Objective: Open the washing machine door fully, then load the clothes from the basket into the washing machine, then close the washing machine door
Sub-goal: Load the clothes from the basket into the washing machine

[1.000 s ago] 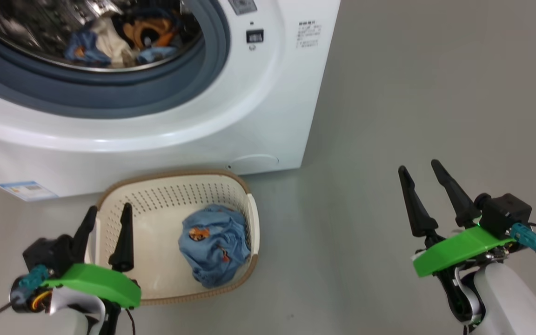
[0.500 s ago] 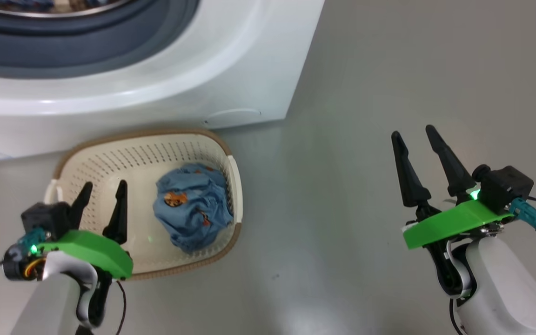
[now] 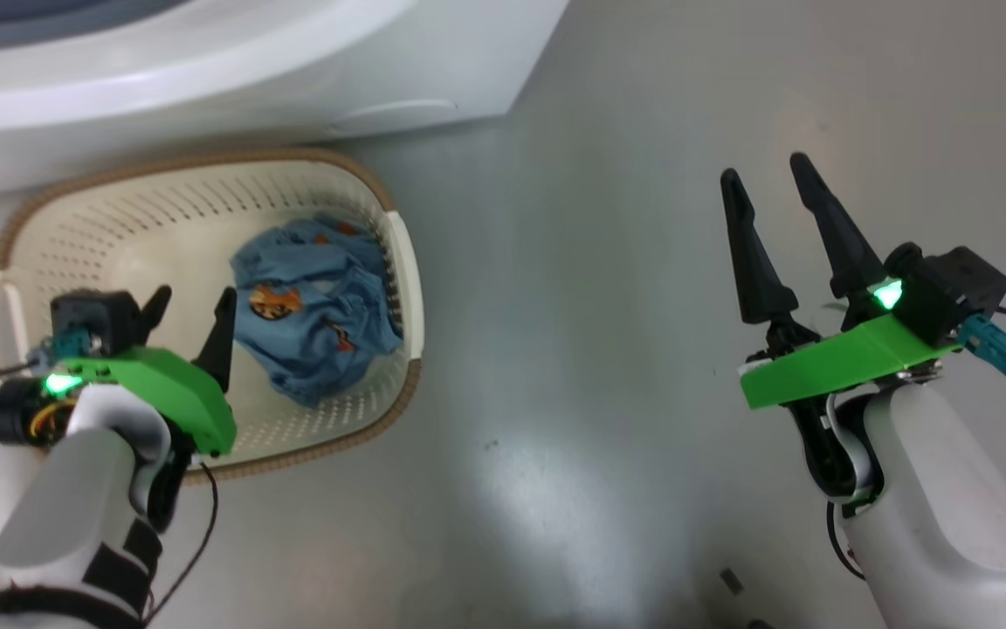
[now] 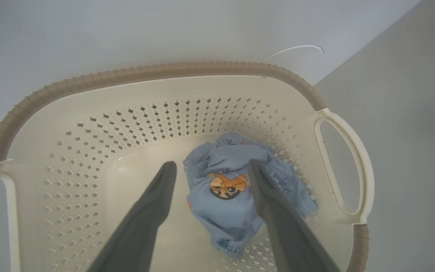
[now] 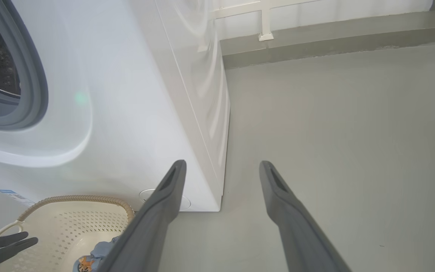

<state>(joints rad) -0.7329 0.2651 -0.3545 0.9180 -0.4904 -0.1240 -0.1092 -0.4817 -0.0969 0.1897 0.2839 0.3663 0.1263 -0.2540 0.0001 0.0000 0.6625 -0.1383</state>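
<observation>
**Basket** (image 3: 206, 161): cream with a brown rim, at the upper left of the head view. It stands on the floor (image 3: 599, 262) just in front of the washing machine (image 3: 206, 79).

**Clothes** (image 3: 311, 323): one crumpled light blue garment with an orange print, lying low against the basket's right-hand wall.

**Left gripper** (image 3: 195, 297): inside the basket outline, jaws spread to full width and holding nothing. In the left wrist view the two fingers frame the garment (image 4: 225, 196). Contact cannot be told.

**Right gripper** (image 3: 763, 170): at the right of the head view over bare floor, well apart from the basket. Jaws are equally wide and empty.

**Door seal** (image 5: 36, 87): grey and uncovered, at the upper left of the right wrist view.

**Hazards, as judged:**
- The garment lies close to the wall, so a fingertip may catch the perforations or shove the light basket aside.
- A shallow pinch may take a single fold, and the cloth could then slip out on the way up.
- A trailing hem may snag on the rim.
</observation>
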